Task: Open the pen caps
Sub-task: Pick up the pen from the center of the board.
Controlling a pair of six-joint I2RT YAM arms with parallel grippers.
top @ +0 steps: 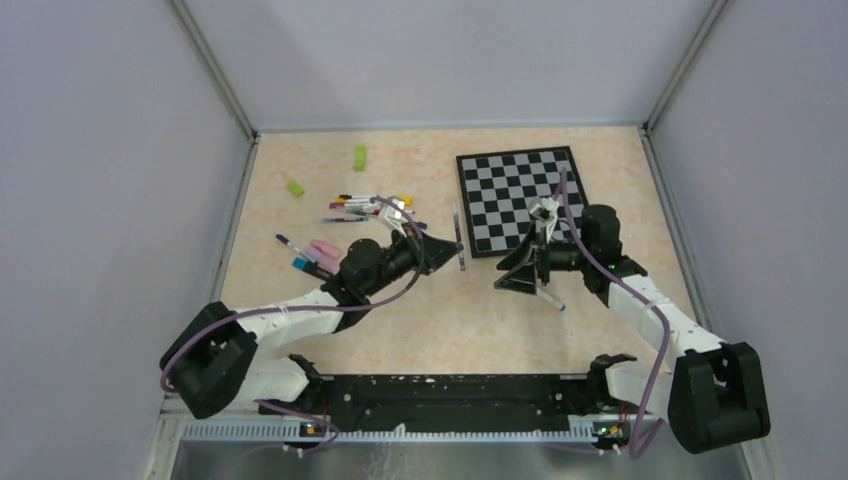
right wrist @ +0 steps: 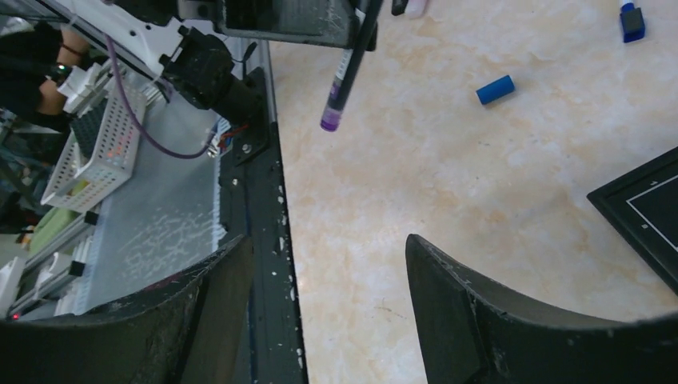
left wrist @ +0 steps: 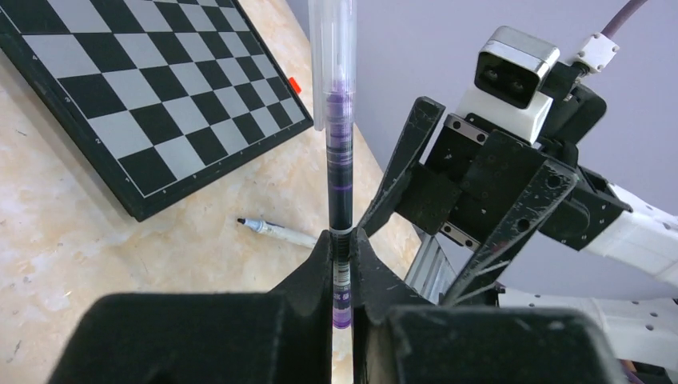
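Pen (left wrist: 340, 180) clamped in left claw (left wrist: 342, 244).

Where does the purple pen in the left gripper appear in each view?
Top external: the purple pen, centre, at the chessboard's left edge.
Left wrist: the pen upright mid-picture; chessboard upper left.
Right wrist: the pen at top centre; chessboard corner at right edge.

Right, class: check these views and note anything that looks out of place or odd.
One pen lies alone beside the chessboard, well apart from the pile of pens. A loose blue cap also lies by itself.
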